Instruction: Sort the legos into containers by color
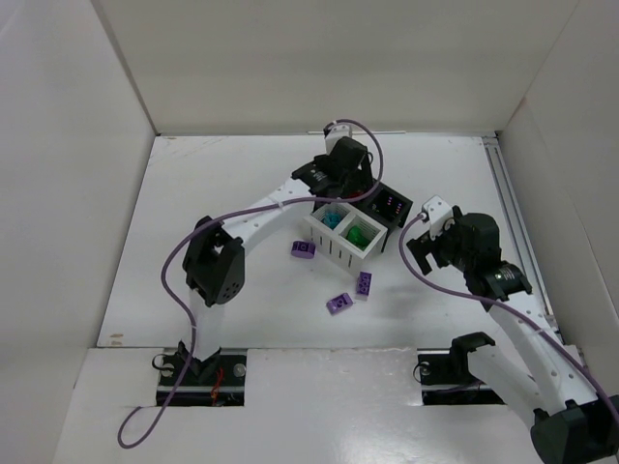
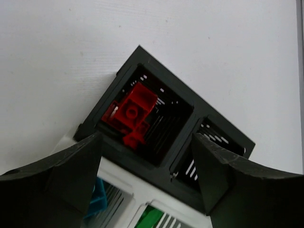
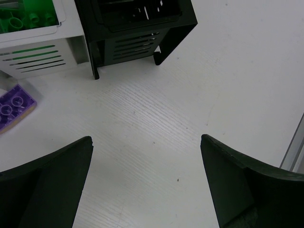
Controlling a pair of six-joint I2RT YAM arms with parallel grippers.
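The containers are a 2x2 block: two white bins (image 1: 340, 246) and two black ones (image 1: 392, 208). In the left wrist view, one black bin (image 2: 118, 80) holds red legos (image 2: 135, 109) and the other black bin (image 2: 223, 137) looks empty. Teal legos (image 2: 97, 199) and green legos (image 2: 152, 218) lie in the white bins. My left gripper (image 2: 146, 137) is open and empty, hovering over the block (image 1: 346, 184). My right gripper (image 3: 146, 139) is open and empty above bare table right of the block (image 1: 424, 247). Three purple legos (image 1: 303, 249) (image 1: 365, 284) (image 1: 338, 303) lie on the table.
In the right wrist view the green legos (image 3: 28, 16), a black bin (image 3: 137, 28) and one purple lego (image 3: 14, 104) show at the left. White walls enclose the table, with a rail (image 1: 513, 222) along the right edge.
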